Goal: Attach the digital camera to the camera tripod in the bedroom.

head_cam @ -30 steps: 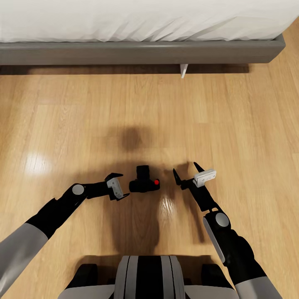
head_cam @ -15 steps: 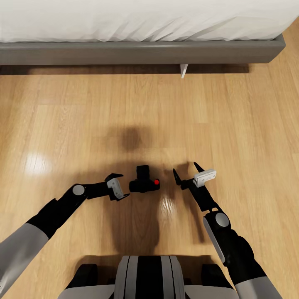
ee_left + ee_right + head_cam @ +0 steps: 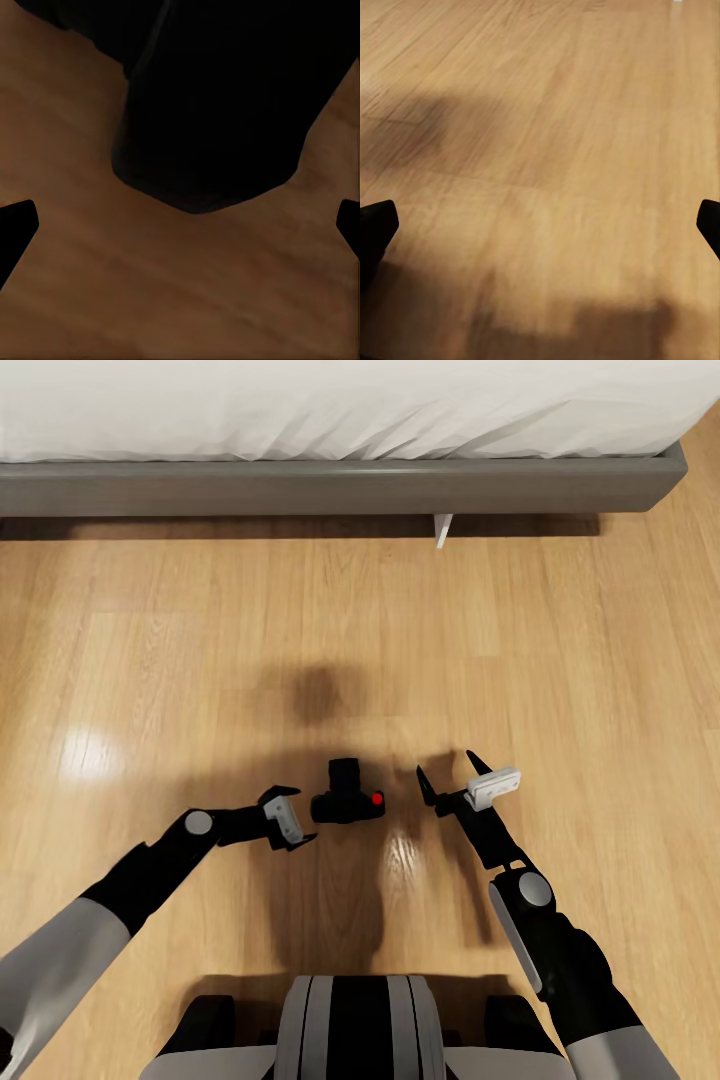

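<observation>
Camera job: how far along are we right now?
Done: robot is at the camera, lying on the floor near the bed. In hand: open left end effector reaches beside it, no grasp yet; right end effector open. Left: grasp, lift, mount on tripod.

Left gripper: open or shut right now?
Open. The left gripper has its fingers spread in the head view beside the digital camera, nothing between them.
</observation>
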`<state>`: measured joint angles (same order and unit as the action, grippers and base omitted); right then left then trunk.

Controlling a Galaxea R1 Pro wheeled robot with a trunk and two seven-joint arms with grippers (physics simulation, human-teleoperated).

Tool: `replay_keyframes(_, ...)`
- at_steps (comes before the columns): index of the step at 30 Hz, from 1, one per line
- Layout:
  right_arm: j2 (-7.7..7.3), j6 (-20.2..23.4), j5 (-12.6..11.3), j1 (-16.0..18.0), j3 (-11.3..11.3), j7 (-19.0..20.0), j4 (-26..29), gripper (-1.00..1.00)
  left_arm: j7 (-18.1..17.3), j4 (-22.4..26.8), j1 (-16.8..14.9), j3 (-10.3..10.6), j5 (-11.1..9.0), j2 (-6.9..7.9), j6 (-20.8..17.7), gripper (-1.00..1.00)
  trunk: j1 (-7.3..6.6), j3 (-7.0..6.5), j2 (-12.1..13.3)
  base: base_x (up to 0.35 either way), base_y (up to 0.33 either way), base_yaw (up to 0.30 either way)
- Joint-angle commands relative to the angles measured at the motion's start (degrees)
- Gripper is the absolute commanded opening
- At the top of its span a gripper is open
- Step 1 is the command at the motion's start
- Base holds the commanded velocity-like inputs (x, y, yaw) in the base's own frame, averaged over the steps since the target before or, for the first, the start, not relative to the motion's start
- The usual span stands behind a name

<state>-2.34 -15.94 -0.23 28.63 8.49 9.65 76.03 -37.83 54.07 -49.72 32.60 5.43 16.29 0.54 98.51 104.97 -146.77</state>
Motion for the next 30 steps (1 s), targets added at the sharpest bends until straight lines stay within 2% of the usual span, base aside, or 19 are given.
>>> replay_keyframes(1, -0.03, -0.15, -0.03, 0.02, 0.03, 0.11, -0.01, 1.0, -0.05, -0.19, -0.02, 0.05, 0.38, -0.12, 0.06, 1.0, -0.01, 0.03, -0.01, 0.0, 0.0, 0.0)
replay_keyframes(30, -0.03, -0.15, -0.03, 0.02, 0.03, 0.11, -0.09, 1.0, 0.02, -1.34, -0.02, -0.08, 0.38, -1.61, -0.1, 1.0, -0.01, 0.03, -0.01, 0.0, 0.0, 0.0)
